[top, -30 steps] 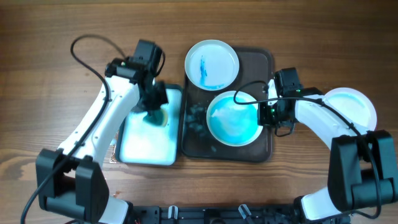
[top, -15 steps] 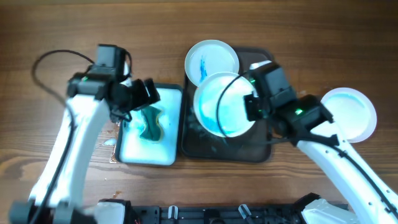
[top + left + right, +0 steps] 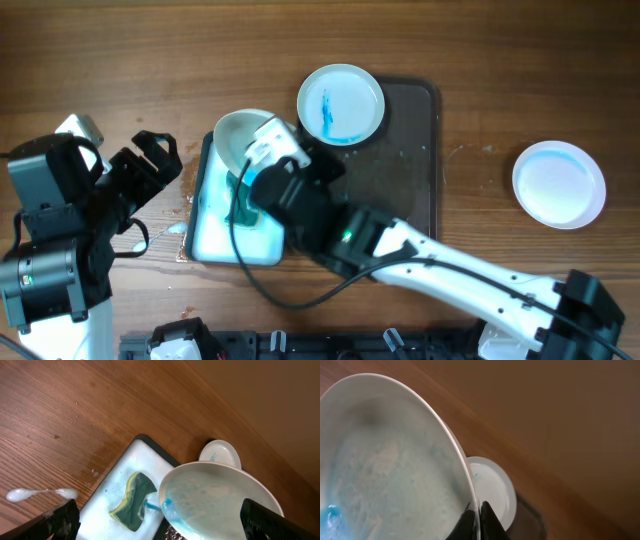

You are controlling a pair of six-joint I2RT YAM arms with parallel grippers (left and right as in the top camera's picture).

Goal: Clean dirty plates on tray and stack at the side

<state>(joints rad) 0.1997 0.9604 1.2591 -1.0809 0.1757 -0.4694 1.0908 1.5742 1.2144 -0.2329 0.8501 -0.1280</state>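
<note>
Your right gripper [image 3: 479, 516] is closed to a narrow pinch on the rim of the held plate [image 3: 385, 465]. In the right wrist view the two dark fingertips meet that edge at the bottom of the frame. The held plate is tilted steeply over the white basin [image 3: 212, 240], left of centre in the overhead view. Its inside carries a pale blue film, with a stronger blue pool at its lowest point. From the left wrist view you can see a thin blue streak reaching from that pool toward the sponge [image 3: 131, 501], which lies green and yellow in the basin. Your right arm stretches in from the lower right of the overhead frame, crossing the lower left part of the tray [image 3: 405, 190]

Your left gripper [image 3: 152, 167] is spread wide and holds nothing. It sits at the left of the overhead frame, near the basin's left edge, and its fingers show only in the bottom corners of its own wrist view

The smeared plate [image 3: 340, 103] lies flat over the tray's upper left corner, marked with blue streaks. The clean plate [image 3: 558, 183] rests on the table [image 3: 480, 60] at the right of the frame, well apart from the tray. A streak of white foam [image 3: 40, 493] lies on the wood to the left of the basin
</note>
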